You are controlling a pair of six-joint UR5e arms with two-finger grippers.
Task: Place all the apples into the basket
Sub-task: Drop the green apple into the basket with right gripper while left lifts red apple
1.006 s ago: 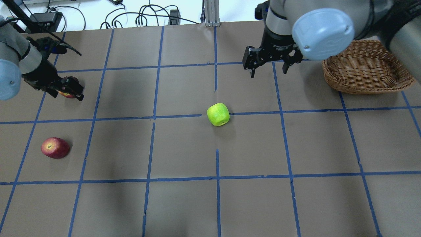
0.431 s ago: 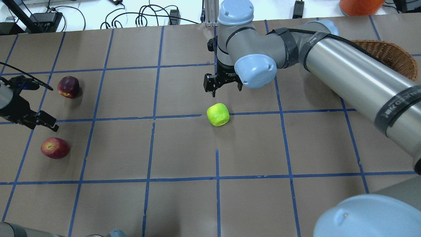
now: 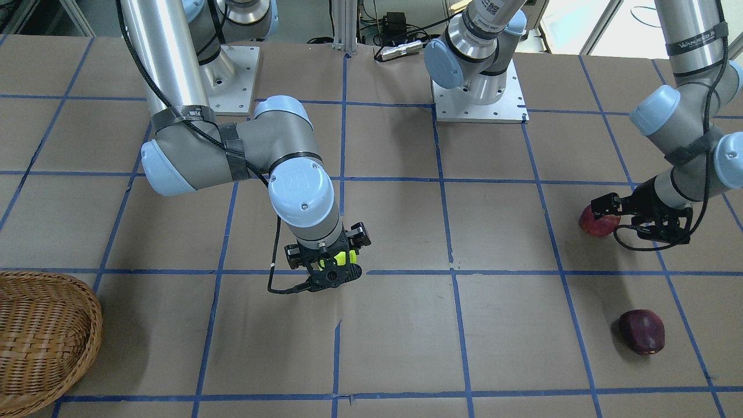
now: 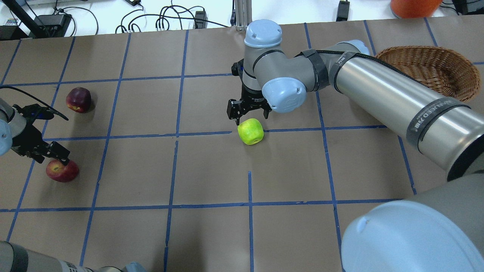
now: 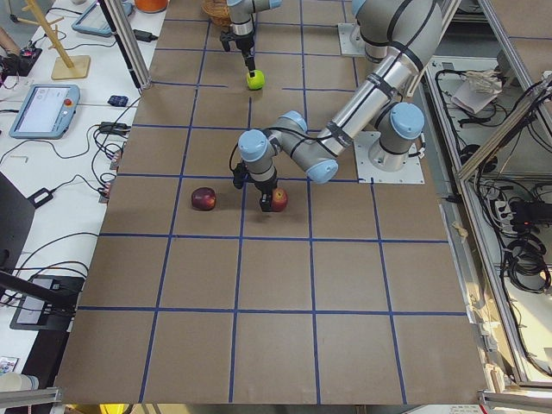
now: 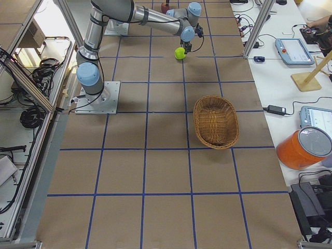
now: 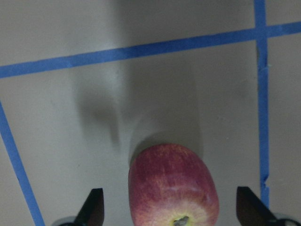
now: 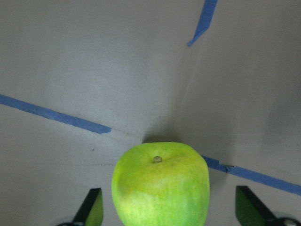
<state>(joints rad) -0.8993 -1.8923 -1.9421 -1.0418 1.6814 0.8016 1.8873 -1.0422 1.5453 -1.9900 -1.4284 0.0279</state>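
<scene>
The yellow-green apple (image 4: 250, 131) lies near the table's middle. My right gripper (image 4: 251, 118) is open just above it; in the right wrist view the apple (image 8: 161, 183) sits between the two fingers (image 8: 92, 207). The red apple (image 4: 62, 170) lies at the left. My left gripper (image 4: 49, 156) is open over it, and the apple (image 7: 173, 188) shows between its fingers (image 7: 92, 208). The dark maroon apple (image 4: 78, 99) lies alone further back on the left. The empty wicker basket (image 4: 431, 70) stands at the far right.
The right arm's long link (image 4: 397, 102) stretches across the table between the basket and the green apple. An orange container (image 4: 414, 5) and cables (image 4: 166, 20) lie past the far edge. Blue tape lines grid the brown table (image 4: 211, 173).
The right gripper swung left from beside the basket and came down over the green apple. The left gripper left the maroon apple and moved nearer, over the red apple. Both stayed open.
</scene>
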